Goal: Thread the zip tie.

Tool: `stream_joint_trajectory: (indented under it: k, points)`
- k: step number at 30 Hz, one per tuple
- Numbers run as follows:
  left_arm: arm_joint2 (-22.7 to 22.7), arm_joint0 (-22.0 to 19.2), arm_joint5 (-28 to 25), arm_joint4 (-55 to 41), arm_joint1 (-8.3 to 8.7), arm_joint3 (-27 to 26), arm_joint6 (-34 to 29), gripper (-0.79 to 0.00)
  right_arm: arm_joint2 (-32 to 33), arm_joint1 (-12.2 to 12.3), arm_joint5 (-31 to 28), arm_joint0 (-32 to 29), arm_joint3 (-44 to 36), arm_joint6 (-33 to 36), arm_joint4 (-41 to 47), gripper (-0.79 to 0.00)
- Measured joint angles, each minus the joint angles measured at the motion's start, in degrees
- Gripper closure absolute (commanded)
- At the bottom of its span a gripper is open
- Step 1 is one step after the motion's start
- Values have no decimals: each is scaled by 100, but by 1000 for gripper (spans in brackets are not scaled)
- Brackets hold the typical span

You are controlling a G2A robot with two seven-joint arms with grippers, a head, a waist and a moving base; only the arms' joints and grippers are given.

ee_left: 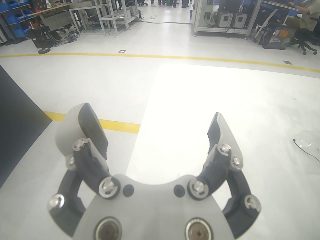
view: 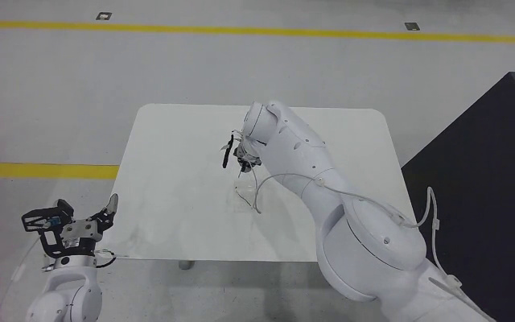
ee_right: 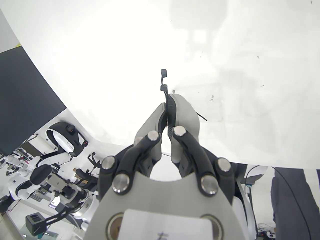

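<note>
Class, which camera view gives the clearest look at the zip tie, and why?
The right wrist view: the zip tie is close up, clamped between the fingers of the right gripper, its end poking past their tips. The top view gives it only as a small dark strip at that gripper.

Black zip tie [ee_right: 164, 87], white table [view: 177, 177], yellow floor line [view: 241, 30]

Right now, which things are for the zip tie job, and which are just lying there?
For the job: thin black plastic zip tie, right claw shut on it, open left claw.
Just lying about: clear plastic sheet on the white table.
</note>
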Motion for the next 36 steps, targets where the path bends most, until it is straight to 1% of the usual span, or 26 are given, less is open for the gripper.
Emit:
stream_joint_trajectory:
  k: [6, 9, 12, 13, 14, 18, 19, 21, 22, 25, 31, 36]
  points:
    - [0, 0, 0, 0, 0, 0, 0, -785, 12, 2, -29, -23, -19, -11, 18, 0]
    - [0, 0, 0, 0, 0, 0, 0, -785, 141, 53, -431, -106, -27, 285, 230, 0]
    - [0, 0, 0, 0, 0, 0, 0, -785, 322, 178, -1069, -4, 266, 938, 529, 0]
    - [0, 0, 0, 0, 0, 0, 0, -785, 394, 246, -1429, 30, 413, 1300, 658, 0]
    - [0, 0, 0, 0, 0, 0, 0, -785, 434, 316, -1661, 40, 467, 1562, 727, 0]
    - [0, 0, 0, 0, 0, 0, 0, -785, 524, 667, -2461, 20, 453, 2660, 836, 0]
    - [0, 0, 0, 0, 0, 0, 0, -785, 538, 755, -2750, 16, 452, 2990, 837, 0]
    - [0, 0, 0, 0, 0, 0, 0, -785, 578, 869, -3101, -29, 452, 3269, 883, 0]
    - [0, 0, 0, 0, 0, 0, 0, -785, 600, 929, -3237, -78, 452, 3300, 901, 0]
    - [0, 0, 0, 0, 0, 0, 0, -785, 600, 1004, -3392, -166, 451, 3279, 828, 0]
    - [0, 0, 0, 0, 0, 0, 0, -785, 406, 994, -3824, -280, 154, 3278, 291, 0]
    - [0, 0, 0, 0, 0, 0, 0, -785, 421, 997, -3821, -272, 161, 3278, 343, 0]
